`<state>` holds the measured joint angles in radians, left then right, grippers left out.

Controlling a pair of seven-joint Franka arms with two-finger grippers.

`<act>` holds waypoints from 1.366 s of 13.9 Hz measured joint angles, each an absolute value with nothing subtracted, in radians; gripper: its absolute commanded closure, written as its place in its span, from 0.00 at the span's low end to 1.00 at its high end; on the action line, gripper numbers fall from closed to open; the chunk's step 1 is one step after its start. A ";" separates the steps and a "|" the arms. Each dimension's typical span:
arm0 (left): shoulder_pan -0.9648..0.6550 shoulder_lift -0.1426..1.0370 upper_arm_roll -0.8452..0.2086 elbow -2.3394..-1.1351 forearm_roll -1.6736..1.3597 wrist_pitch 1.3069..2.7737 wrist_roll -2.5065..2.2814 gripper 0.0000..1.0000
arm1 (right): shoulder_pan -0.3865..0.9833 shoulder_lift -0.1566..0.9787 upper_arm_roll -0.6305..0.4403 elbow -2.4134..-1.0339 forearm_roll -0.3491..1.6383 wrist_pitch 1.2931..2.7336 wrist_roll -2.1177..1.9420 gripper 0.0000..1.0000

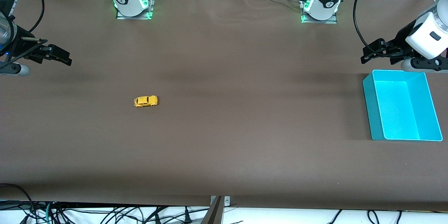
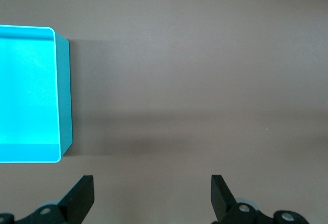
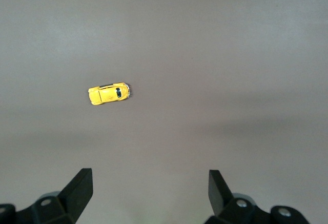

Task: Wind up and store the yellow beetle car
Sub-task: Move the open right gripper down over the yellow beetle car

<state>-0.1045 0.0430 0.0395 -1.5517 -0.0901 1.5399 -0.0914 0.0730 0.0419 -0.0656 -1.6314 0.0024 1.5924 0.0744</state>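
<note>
The yellow beetle car (image 1: pixel 145 101) stands on the worktop (image 1: pixel 224 140) toward the right arm's end, well apart from the cyan bin (image 1: pixel 367 105). The right gripper (image 1: pixel 64 57) and left gripper (image 1: pixel 367 54) hang with jaws apart, holding nothing. The tiny car may roll or slip when pinched. No writing is readable.

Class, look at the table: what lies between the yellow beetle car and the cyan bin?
Nothing: the front view shows only bare brown table between the yellow beetle car and the cyan bin.
</note>
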 measured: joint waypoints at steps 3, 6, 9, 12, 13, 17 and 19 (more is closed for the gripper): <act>-0.105 0.043 0.040 -1.552 -0.090 1.540 -0.091 0.00 | 0.072 0.044 -0.066 -1.631 0.002 1.582 0.076 0.00; -0.104 0.043 0.040 -1.552 -0.090 1.540 -0.091 0.00 | 0.070 0.049 -0.068 -1.631 0.002 1.580 0.076 0.00; -0.104 0.043 0.040 -1.552 -0.090 1.540 -0.091 0.00 | 0.070 0.054 -0.069 -1.631 0.002 1.572 0.074 0.00; -0.103 0.043 0.040 -1.552 -0.090 1.540 -0.091 0.00 | 0.090 0.069 -0.063 -1.632 0.002 1.562 0.012 0.00; -0.103 0.043 0.040 -1.552 -0.090 1.540 -0.091 0.00 | 0.108 0.079 -0.061 -1.632 0.002 1.561 -0.026 0.00; -0.103 0.043 0.040 -1.552 -0.090 1.540 -0.091 0.00 | 0.168 0.140 -0.052 -1.635 0.001 1.562 -0.208 0.00; -0.103 0.043 0.040 -1.552 -0.090 1.540 -0.091 0.00 | 0.191 0.171 -0.051 -1.649 0.000 1.580 -0.339 0.00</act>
